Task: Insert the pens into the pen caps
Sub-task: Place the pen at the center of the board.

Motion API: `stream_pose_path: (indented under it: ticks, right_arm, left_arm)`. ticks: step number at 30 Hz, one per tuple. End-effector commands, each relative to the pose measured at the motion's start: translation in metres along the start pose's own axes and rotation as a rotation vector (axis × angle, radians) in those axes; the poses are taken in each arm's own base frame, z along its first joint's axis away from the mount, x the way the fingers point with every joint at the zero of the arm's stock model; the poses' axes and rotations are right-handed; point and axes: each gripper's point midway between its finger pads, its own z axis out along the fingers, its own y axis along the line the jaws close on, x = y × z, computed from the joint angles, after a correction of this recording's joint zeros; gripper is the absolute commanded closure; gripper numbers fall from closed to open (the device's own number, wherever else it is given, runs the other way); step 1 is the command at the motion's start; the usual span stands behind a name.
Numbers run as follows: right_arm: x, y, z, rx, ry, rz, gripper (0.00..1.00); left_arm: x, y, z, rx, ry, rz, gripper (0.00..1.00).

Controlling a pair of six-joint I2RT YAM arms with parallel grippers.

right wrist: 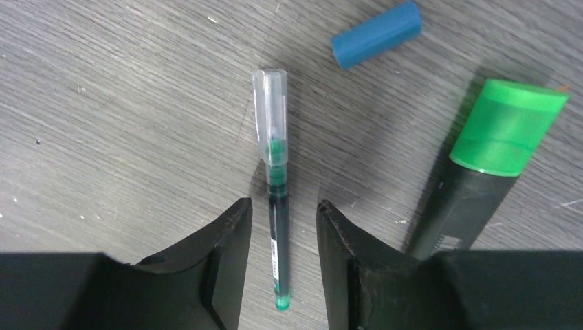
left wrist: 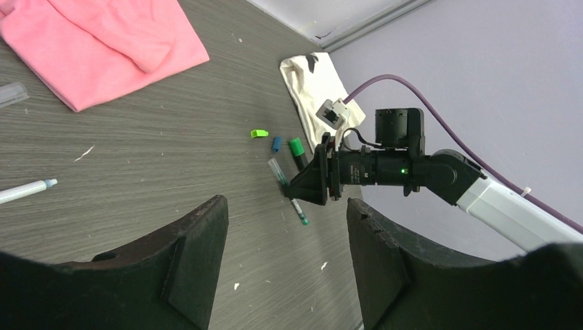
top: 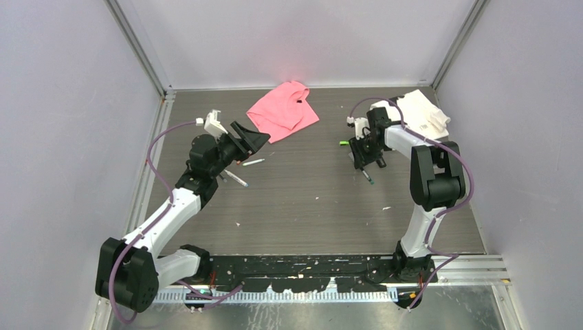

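A slim dark green pen lies flat on the table with a clear cap over its tip. My right gripper is low over it and open, one finger on each side of the barrel with a gap on both sides. To the right lie a blue cap and a stubby black highlighter wearing a green cap. A small bright green cap sits further off. My left gripper hangs open and empty above the table. White-bodied pens lie near it.
A pink cloth is spread at the back centre and a white cloth at the back right, behind the right arm. White specks of debris dot the wood-grain table. Grey walls close in the left, back and right sides.
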Motion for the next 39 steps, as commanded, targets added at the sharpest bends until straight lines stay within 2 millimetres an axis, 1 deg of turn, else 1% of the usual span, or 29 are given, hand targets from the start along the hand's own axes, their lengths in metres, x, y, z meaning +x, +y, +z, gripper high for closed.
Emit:
stream_pose_path:
  ticks: [1,2,3,5,7,8,10,12,13,16,19,21,25,27,29,31,33,34,35,36,39]
  right_arm:
    - [-0.026,-0.003,-0.035,-0.046,-0.086,0.012,0.52]
    - [-0.031,-0.006,-0.043,-0.052,-0.103,0.021,0.50]
    - [-0.038,-0.004,-0.055,-0.075,-0.133,0.024,0.49]
    - [-0.047,-0.001,-0.076,-0.144,-0.181,0.029,0.47]
    - [-0.056,0.002,-0.096,-0.214,-0.243,0.055,0.45]
    - [-0.061,0.007,-0.105,-0.254,-0.270,0.059,0.44]
    - [-0.067,0.019,-0.118,-0.335,-0.319,0.079,0.42]
    - [-0.073,0.032,-0.124,-0.411,-0.357,0.109,0.41]
    - [-0.078,0.037,-0.126,-0.446,-0.380,0.139,0.41]
    - [-0.076,0.052,-0.130,-0.537,-0.401,0.152,0.41]
    - [-0.072,0.055,-0.128,-0.550,-0.391,0.148,0.41]
    - [-0.073,0.057,-0.128,-0.562,-0.399,0.157,0.41]
    - [-0.073,0.060,-0.126,-0.595,-0.400,0.169,0.41]
    - [-0.073,0.060,-0.125,-0.599,-0.400,0.173,0.41]
    - [-0.072,0.060,-0.124,-0.598,-0.399,0.173,0.41]
    - [-0.071,0.060,-0.123,-0.599,-0.395,0.175,0.41]
    - [-0.070,0.060,-0.121,-0.602,-0.391,0.179,0.41]
    - [-0.069,0.060,-0.120,-0.603,-0.389,0.181,0.41]
    - [-0.069,0.060,-0.119,-0.604,-0.386,0.183,0.41]
    - [-0.069,0.060,-0.118,-0.604,-0.385,0.185,0.41]
    - [-0.068,0.060,-0.116,-0.606,-0.379,0.189,0.41]
  left_arm:
    - [-0.011,-0.013,-0.004,0.048,-0.040,0.033,0.35]
    - [-0.012,-0.013,-0.004,0.049,-0.038,0.040,0.35]
    - [-0.011,-0.013,-0.005,0.050,-0.033,0.057,0.35]
    - [-0.010,-0.013,-0.005,0.045,-0.012,0.088,0.35]
    - [-0.007,-0.010,-0.005,0.039,0.029,0.153,0.35]
    - [-0.005,-0.008,-0.006,0.029,0.056,0.192,0.34]
    - [0.002,0.002,-0.005,-0.007,0.126,0.277,0.33]
    - [0.009,0.016,-0.005,-0.052,0.199,0.365,0.32]
    - [0.011,0.024,-0.005,-0.082,0.234,0.406,0.30]
    - [0.012,0.051,-0.002,-0.183,0.327,0.517,0.27]
    - [0.015,0.085,0.005,-0.295,0.449,0.613,0.27]
    - [0.011,0.099,0.015,-0.337,0.517,0.682,0.28]
    - [0.009,0.135,0.037,-0.410,0.668,0.807,0.30]
    - [0.007,0.149,0.048,-0.443,0.727,0.843,0.30]
    - [0.005,0.157,0.060,-0.463,0.772,0.857,0.31]
    - [0.002,0.164,0.075,-0.467,0.794,0.872,0.37]
    - [0.006,0.177,0.088,-0.474,0.841,0.878,0.48]
    - [0.004,0.176,0.093,-0.469,0.847,0.885,0.53]
    - [0.005,0.180,0.098,-0.472,0.872,0.883,0.59]
    - [0.010,0.189,0.102,-0.480,0.903,0.878,0.61]
    - [0.009,0.198,0.112,-0.500,0.938,0.888,0.63]
